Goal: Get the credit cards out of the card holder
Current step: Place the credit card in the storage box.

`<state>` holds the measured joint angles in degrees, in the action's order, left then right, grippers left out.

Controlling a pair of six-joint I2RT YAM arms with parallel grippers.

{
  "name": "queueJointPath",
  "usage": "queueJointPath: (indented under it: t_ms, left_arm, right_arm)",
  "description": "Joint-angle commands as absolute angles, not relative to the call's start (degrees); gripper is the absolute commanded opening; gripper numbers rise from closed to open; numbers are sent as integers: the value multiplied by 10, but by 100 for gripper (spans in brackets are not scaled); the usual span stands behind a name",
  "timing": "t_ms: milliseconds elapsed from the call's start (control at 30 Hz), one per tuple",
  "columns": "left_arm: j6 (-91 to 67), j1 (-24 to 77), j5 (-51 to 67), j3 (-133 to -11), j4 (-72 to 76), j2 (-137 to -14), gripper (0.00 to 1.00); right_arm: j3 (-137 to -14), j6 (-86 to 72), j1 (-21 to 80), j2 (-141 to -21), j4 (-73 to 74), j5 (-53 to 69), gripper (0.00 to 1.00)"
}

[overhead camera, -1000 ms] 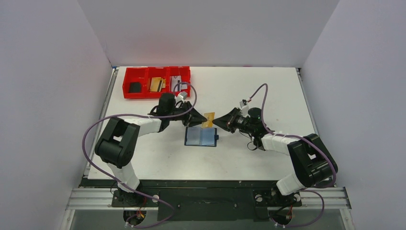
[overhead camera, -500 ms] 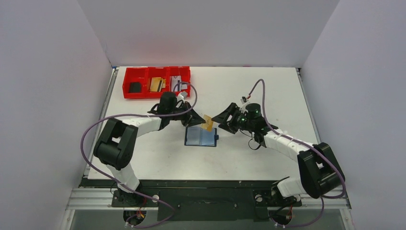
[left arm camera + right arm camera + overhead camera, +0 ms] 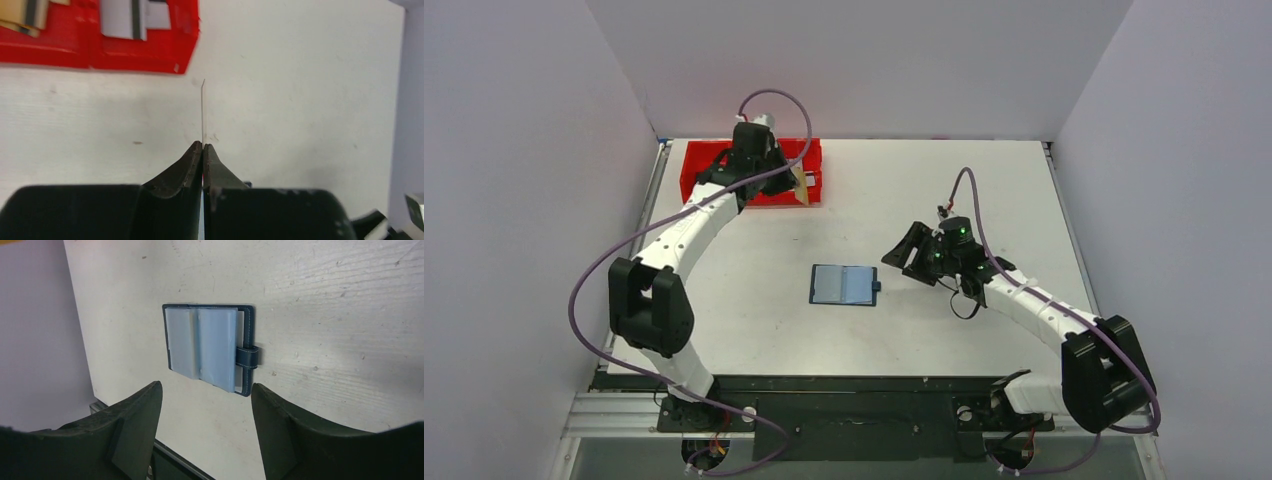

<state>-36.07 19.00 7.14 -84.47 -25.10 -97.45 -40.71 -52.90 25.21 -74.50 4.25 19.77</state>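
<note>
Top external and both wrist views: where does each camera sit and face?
Top external: high and behind, looking down at the table; left arm and right arm show.
Left wrist: on the left end effector, shut on an edge-on tan-gold card, facing the red tray.
Right wrist: behind the open right end effector, facing the card holder.
Shared: top and right wrist show the card holder.

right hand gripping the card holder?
No: the right hand is open and apart from the card holder, which lies unfolded beside it.
</note>
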Motion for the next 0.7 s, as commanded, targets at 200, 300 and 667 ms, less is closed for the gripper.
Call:
queueJointPath:
  t_ms: [200, 300, 667]
  left_arm:
    - [-175, 157, -274, -1023, -339, -1087, 0]
    - [-124, 156, -333, -1092, -340, -1149, 0]
    - [-47, 153, -412, -1302, -370, -1356, 0]
  right_arm:
    - [-437, -484, 252, -708, 101, 168, 62]
    - [-437, -483, 252, -699, 113, 164, 62]
    - [-437, -483, 252, -676, 140, 150, 62]
